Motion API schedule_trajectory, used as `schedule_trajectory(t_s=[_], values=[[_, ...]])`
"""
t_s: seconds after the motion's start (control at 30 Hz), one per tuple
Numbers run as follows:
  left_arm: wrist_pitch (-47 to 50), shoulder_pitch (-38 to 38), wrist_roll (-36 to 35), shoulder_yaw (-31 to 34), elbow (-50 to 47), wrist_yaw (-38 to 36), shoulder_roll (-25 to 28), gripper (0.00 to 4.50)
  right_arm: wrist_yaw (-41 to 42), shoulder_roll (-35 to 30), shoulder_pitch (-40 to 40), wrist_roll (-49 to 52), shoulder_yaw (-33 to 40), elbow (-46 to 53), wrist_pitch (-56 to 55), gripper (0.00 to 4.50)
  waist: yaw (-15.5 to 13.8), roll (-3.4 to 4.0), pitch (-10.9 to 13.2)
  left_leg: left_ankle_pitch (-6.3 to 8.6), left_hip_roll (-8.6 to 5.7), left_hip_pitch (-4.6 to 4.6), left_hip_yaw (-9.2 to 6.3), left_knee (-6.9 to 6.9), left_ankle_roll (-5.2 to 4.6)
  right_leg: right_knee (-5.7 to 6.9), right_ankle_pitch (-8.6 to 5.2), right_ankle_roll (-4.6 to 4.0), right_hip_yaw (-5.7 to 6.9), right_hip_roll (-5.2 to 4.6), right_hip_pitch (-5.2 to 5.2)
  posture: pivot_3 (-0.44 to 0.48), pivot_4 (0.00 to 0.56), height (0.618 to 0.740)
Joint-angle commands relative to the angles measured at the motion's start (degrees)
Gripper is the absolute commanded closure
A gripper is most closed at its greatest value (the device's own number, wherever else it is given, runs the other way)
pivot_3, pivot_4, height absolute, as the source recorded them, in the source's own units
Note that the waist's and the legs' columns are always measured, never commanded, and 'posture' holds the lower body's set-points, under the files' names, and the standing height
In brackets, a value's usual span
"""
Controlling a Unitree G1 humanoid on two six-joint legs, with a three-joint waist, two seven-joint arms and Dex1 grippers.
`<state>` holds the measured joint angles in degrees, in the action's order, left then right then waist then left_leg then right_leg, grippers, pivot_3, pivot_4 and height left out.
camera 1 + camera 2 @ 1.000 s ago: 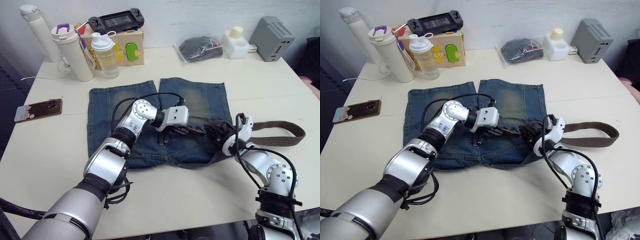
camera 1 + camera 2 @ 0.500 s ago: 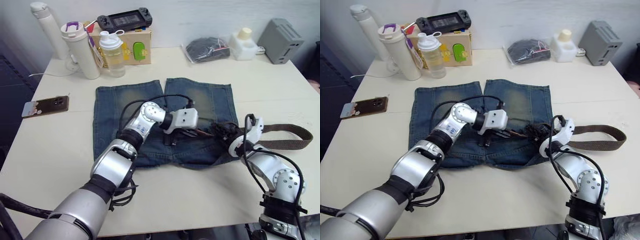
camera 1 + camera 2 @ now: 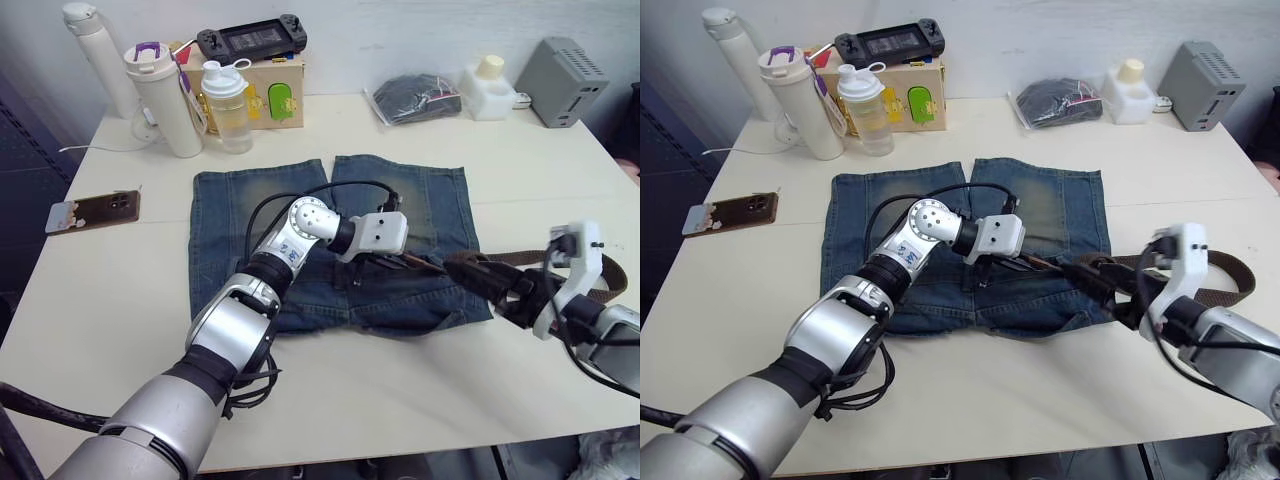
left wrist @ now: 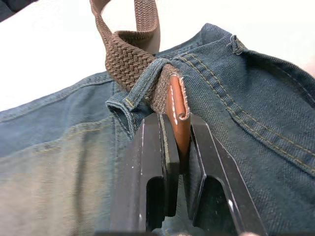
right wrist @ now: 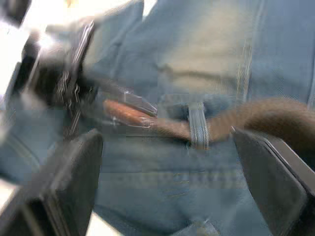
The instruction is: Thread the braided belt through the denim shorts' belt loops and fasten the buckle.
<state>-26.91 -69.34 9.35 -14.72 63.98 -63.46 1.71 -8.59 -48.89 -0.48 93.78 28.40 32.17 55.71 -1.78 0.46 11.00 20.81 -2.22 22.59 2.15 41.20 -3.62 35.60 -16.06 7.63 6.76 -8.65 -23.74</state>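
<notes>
left wrist view: left pincer [image 4: 178,142] clamps belt tip [image 4: 178,105]; right pincer [image 5: 167,187] spread apart.

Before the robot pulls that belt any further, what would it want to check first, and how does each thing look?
1. Left gripper shut on the belt tip: ok.
2. Tip through the belt loop: ok, the strap passes under it.
3. Right gripper off the belt: ok, fingers wide open, apart from it.
4. Strap free to feed: ok, it trails loose on the table past the shorts.
5. Buckle position: cannot tell.
6. Next loop ahead: cannot tell.
</notes>
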Motion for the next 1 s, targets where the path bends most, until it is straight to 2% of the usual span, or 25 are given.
schedule_trajectory(t_s=[0.03, 0.1, 0.2, 0.3, 0.43, 0.57, 0.7, 0.9, 0.93, 1.0], values=[[-4.6, -2.6, 2.3, -1.9, -3.5, 1.6, 1.6, 4.50, 20.8, -19.8, 5.9, -42.3, -18.1, 14.3, -13.3, 0.07, 0.0, 0.08, 0.0, 0.00, -0.03, 0.00, 0.01, -0.01, -0.01, -0.04, 0.03, 0.05, -0.03, -0.01, 0.00, 0.000, 0.150, 0.687], [-5.3, -3.0, 2.5, -2.1, -4.6, 1.8, 2.0, 4.50, 24.4, -22.6, 7.7, -51.8, -23.5, 13.6, -19.1, 0.07, 0.0, 0.03, 0.0, 0.04, -0.03, -0.02, 0.04, 0.01, -0.08, -0.09, 0.04, 0.08, -0.05, 0.00, 0.03, 0.000, 0.150, 0.687], [-8.1, -2.9, 4.5, -3.3, -6.5, 3.6, 3.7, 4.50, 27.5, -23.4, 8.3, -61.5, -28.9, 11.6, -25.4, 0.07, 0.1, -0.19, 0.1, 0.05, -0.03, -0.01, 0.05, 0.08, -0.09, -0.14, 0.09, 0.13, -0.08, 0.01, 0.04, 0.000, 0.150, 0.687], [-14.6, -0.3, 8.0, -5.0, -10.3, 6.1, 8.4, 4.50, 28.6, -23.6, 7.6, -70.9, -35.1, 8.1, -30.0, 0.07, -0.2, -0.24, 0.1, 0.05, -0.08, 0.07, 0.02, 0.12, -0.09, -0.23, 0.14, 0.20, -0.07, -0.03, 0.03, 0.000, 0.150, 0.687], [-19.9, 6.2, 6.7, -4.3, -18.1, 4.7, 13.3, 4.50, 27.9, -22.1, 6.1, -79.0, -39.0, 3.9, -32.0, 0.07, -0.7, -0.24, 0.1, 0.05, -0.10, 0.11, 0.01, 0.14, -0.08, -0.28, 0.16, 0.23, -0.04, -0.03, 0.03, 0.000, 0.150, 0.687], [-21.9, 10.8, 6.8, -3.9, -23.4, 7.6, 17.7, 4.50, 29.1, -20.8, 6.7, -84.9, -40.1, 1.3, -34.8, 0.07, -0.4, -0.26, 0.1, 0.04, -0.06, 0.03, 0.00, 0.19, 0.01, -0.25, 0.19, 0.20, -0.04, -0.01, 0.07, 0.000, 0.150, 0.687], [-20.9, 17.0, 4.2, -2.9, -32.3, 8.4, 21.3, 4.50, 28.8, -17.3, 5.8, -90.5, -39.5, -2.1, -35.7, 1.22, -0.6, -0.31, 0.1, 0.02, -0.04, -0.15, -0.05, 0.42, 0.07, -0.29, 0.34, 0.17, -0.07, -0.02, 0.35, 0.000, 0.150, 0.687], [-17.2, 23.3, 3.5, -2.5, -42.0, 11.3, 23.8, 4.50, 30.4, -14.8, 7.6, -93.6, -32.8, -7.9, -34.8, 4.22, -1.4, -0.31, 0.1, 0.02, -0.09, -0.13, -0.05, 0.56, 0.07, -0.25, 0.36, 0.21, -0.06, -0.01, 0.40, 0.000, 0.150, 0.687], [-16.6, 23.9, 3.4, -2.4, -43.1, 11.7, 23.9, 4.50, 30.6, -15.0, 7.9, -94.2, -31.3, -9.6, -35.2, 4.48, -1.5, -0.30, 0.1, 0.02, -0.10, -0.13, -0.05, 0.59, 0.07, -0.22, 0.36, 0.22, -0.06, -0.02, 0.41, 0.000, 0.150, 0.687], [-15.6, 25.0, 3.1, -2.5, -44.9, 12.6, 24.0, 4.50, 31.2, -15.5, 8.4, -95.8, -28.8, -12.6, -36.6, 4.48, -1.9, -0.30, 0.1, 0.02, -0.13, -0.12, -0.06, 0.67, 0.07, -0.22, 0.39, 0.26, -0.07, -0.04, 0.47, 0.000, 0.150, 0.687]])
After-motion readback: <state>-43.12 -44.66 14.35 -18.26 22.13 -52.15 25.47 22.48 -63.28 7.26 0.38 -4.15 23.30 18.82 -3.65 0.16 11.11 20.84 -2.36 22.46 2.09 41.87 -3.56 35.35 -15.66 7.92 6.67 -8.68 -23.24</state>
